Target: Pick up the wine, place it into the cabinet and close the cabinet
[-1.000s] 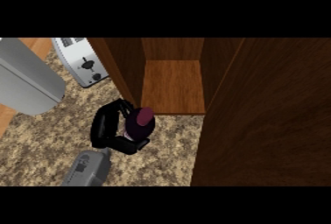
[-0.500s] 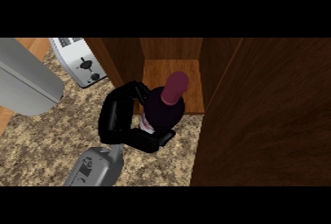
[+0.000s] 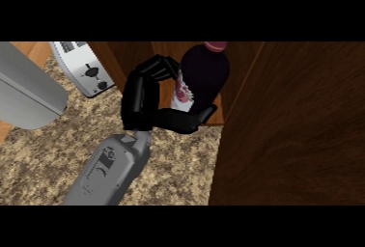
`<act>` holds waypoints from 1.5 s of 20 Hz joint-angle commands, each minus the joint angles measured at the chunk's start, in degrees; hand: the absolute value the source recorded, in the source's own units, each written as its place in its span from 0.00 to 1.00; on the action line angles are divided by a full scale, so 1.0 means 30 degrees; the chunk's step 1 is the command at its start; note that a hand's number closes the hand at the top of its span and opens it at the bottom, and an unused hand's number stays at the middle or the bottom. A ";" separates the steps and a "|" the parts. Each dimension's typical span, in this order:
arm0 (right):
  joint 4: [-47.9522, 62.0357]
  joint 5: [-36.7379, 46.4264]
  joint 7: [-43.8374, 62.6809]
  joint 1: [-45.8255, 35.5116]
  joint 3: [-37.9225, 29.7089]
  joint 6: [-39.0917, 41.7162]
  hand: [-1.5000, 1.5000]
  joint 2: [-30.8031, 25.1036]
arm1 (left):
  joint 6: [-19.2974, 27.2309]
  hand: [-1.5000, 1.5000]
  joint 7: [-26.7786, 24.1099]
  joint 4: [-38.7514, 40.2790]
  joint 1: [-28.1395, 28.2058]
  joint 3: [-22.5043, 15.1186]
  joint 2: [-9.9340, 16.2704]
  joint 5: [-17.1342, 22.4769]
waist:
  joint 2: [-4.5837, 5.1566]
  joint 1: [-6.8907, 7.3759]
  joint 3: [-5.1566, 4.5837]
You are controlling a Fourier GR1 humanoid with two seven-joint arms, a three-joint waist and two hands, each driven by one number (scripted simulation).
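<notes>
Wine bottle [image 3: 206, 72] is v. dark, almost black, w/ a dark red top & a white label w/ a red pic. Hand [image 3: 143, 99] is black, arm grey. Cabinet [image 3: 292, 125] is dark brown wood; shelf lighter brown. Counter [image 3: 43, 159] is speckled tan & brown. Toaster [image 3: 84, 72] is silver-grey w/ black knobs.

I'm looking at one grey forearm [image 3: 110, 171] coming up from the lower edge, a smooth boxy shell with rounded corners. There's a darker recessed panel on its upper face, with small dark markings I can't make out. At the wrist it narrows to a short grey collar. Beyond that, the hand [image 3: 146, 103] is all glossy black: long segmented fingers [image 3: 158, 65], and a thick black thumb [image 3: 192, 118] with soft highlights along it.
</notes>
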 commanded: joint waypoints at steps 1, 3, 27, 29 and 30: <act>-0.2449 -0.2252 -0.0038 0.1786 -0.0606 0.0820 0.00 0.0098 | 0.0644 1.00 -0.0057 0.1379 -0.1400 0.0637 -0.0006 -0.0259 | 0.0039 0.0005 0.0007; -0.2245 -0.1378 0.1919 -0.0522 -0.0098 -0.0628 0.00 -0.0053 | 0.1286 1.00 -0.0355 0.2328 -0.2312 0.0162 -0.0006 0.0257 | 0.0010 -0.0085 -0.0021; -0.1686 -0.2096 0.0796 0.0217 -0.0657 0.0528 0.00 0.0258 | 0.0907 1.00 -0.6310 0.9888 -0.2727 -0.0722 -0.0006 0.1093 | 0.0031 -0.0036 -0.0016; -0.1099 -0.2504 -0.0755 0.1169 -0.1056 0.1110 0.00 0.0660 | 0.0705 1.00 -0.7162 1.0547 -0.2672 -0.0312 -0.0006 0.1595 | 0.0072 -0.0001 -0.0006; -0.1232 -0.1038 0.1013 -0.0117 0.0214 0.0083 0.00 0.0554 | 0.1225 1.00 -0.7363 1.1309 -0.2890 -0.1149 -0.0006 0.2323 | 0.0065 -0.0138 -0.0028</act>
